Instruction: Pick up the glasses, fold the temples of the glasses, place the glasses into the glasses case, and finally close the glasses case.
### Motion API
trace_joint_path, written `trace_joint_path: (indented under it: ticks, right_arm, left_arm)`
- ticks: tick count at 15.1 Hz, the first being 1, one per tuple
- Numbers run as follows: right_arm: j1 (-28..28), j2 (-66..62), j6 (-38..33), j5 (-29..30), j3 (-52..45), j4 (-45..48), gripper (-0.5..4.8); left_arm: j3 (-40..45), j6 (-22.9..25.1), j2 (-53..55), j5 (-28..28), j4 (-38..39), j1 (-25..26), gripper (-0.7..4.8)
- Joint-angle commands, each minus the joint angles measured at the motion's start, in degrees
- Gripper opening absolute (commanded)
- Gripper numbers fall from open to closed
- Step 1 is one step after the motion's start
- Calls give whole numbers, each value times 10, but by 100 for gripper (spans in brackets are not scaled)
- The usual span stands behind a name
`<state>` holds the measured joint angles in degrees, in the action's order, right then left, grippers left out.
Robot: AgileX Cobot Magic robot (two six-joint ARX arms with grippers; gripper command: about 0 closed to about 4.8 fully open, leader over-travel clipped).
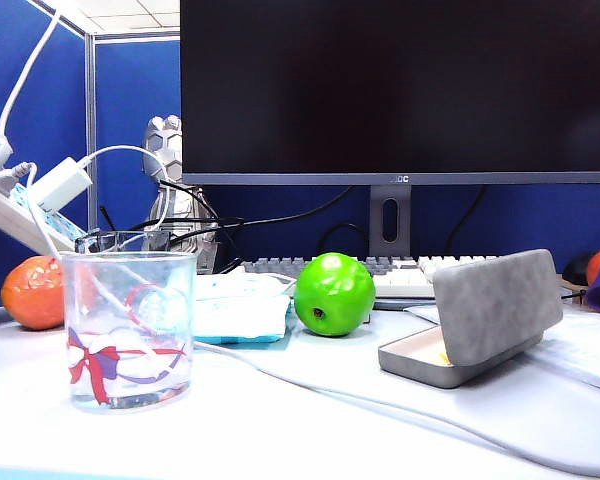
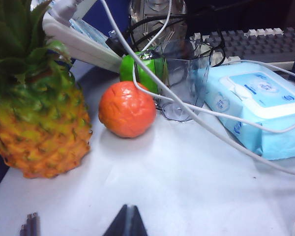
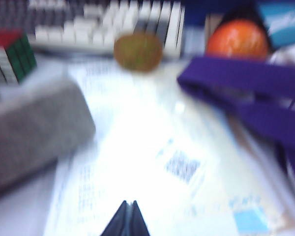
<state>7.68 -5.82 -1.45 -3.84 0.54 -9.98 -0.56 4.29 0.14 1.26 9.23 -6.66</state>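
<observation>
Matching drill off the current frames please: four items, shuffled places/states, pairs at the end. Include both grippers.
Items
1. glasses case
2. green apple
3. left gripper
4. right gripper

Places/states
A. shut, above bare white table near a pineapple
B. lid up, beige lining showing, right of the exterior view
C. shut, above printed paper
D. in front of the keyboard, between the tissue pack and the case

Pairs: 1-B, 2-D, 3-A, 4-C

Grey glasses case [image 1: 495, 305] matt felt; apple [image 1: 334, 293] glossy; table [image 1: 310, 420] smooth.
</observation>
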Motion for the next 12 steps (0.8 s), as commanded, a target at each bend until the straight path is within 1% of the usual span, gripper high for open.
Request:
trace_joint_path:
  ticks: [1, 4, 6, 7, 8, 10, 11, 12]
  right_arm:
    - [0, -16, 2, 1, -4, 1, -1]
    - [0, -13, 2, 1, -4, 36, -1]
    - [0, -13, 2, 1, -2, 84, -1]
    - [0, -13, 2, 1, -1, 120, -1]
    - [0, -13, 1, 1, 6, 133, -1]
    - [0, -14, -1, 1, 42, 120, -1]
    - [0, -14, -1, 1, 61, 120, -1]
    - [0, -15, -1, -1, 87, 120, -1]
  left_arm:
    - [1, 2, -1, -5, 7, 0, -5]
    - [1, 2, -1, -5, 2, 0, -5]
    - [1, 2, -1, -6, -1, 0, -5]
    - [1, 2, -1, -6, -15, 0, -5]
    - [1, -1, -1, -6, -32, 0, -5]
    - [1, -6, -1, -14, -94, 0, -5]
    - [0, -14, -1, -28, -115, 0, -5]
    - [-1, -36, -1, -48, -145, 0, -5]
